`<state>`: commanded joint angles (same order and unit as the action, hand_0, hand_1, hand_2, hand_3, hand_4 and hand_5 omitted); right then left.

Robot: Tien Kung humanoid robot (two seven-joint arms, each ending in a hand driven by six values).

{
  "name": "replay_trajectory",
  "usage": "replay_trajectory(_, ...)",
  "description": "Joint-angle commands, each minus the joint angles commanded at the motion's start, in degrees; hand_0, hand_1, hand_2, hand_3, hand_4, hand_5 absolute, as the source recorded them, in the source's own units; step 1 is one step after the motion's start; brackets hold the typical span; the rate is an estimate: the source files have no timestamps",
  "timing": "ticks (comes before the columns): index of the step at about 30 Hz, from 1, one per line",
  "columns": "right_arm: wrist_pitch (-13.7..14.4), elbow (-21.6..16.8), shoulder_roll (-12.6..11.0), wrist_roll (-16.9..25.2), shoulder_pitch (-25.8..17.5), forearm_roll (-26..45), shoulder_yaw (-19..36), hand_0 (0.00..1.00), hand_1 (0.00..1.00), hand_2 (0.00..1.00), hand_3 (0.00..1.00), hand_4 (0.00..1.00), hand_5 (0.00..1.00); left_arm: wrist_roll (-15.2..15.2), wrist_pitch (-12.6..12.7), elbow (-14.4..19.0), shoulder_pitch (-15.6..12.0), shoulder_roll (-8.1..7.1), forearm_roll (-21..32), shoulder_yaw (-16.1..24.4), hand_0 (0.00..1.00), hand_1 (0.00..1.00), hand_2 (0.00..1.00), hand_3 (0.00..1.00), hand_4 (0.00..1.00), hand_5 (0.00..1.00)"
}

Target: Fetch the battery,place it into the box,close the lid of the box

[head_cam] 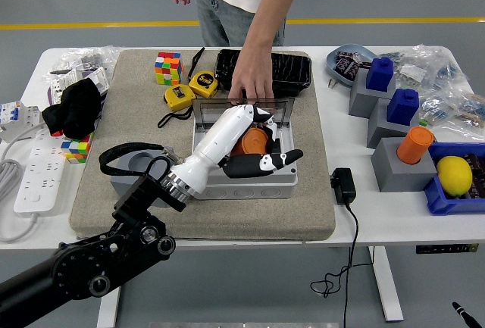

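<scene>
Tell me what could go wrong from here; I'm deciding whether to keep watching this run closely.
1. The person's hand rests on the open lid just behind the left hand, so the two could collide.
2. The left hand holds the orange battery over the grey box; released off-centre, it may catch on the opening's edge.
3. The lid stands upright behind the box, so the withdrawing arm could knock it.
</scene>
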<state>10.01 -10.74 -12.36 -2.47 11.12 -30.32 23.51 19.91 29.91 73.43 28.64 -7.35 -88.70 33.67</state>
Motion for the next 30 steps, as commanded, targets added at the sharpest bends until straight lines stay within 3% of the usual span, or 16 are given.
replay_trajectory(10, -0.1, -0.1, 0.1, -0.1, 0.3, 0.3, -0.7, 0.710, 0.672, 0.725, 0.797, 0.998, 0.998, 4.3, 4.8, -14.1, 5.2, 4.48, 2.5, -3.4, 0.050, 0.002, 0.012, 0.002, 0.864, 0.737)
replay_trajectory(19, 0.0, 0.0, 0.1, -0.1, 0.4, 0.6, -1.3, 0.709, 0.672, 0.725, 0.797, 0.998, 0.998, 6.3, 7.1, -22.6, 7.7, 7.09, 3.1, -4.0, 0.051, 0.002, 0.013, 0.002, 0.867, 0.768)
replay_trajectory(20, 0.0, 0.0, 0.1, -0.1, 0.4, 0.6, -1.3, 0.709, 0.672, 0.725, 0.797, 0.998, 0.998, 6.3, 7.1, -23.2, 7.8, 7.17, 2.8, -4.1, 0.053, 0.002, 0.015, 0.002, 0.876, 0.823)
replay_trajectory(30, 0.0, 0.0, 0.0, -0.1, 0.5, 0.6, -1.2, 0.709, 0.672, 0.725, 0.797, 0.998, 0.998, 6.3, 7.1, -24.4, 7.6, 7.25, 2.1, -4.1, 0.055, 0.002, 0.016, 0.002, 0.882, 0.845)
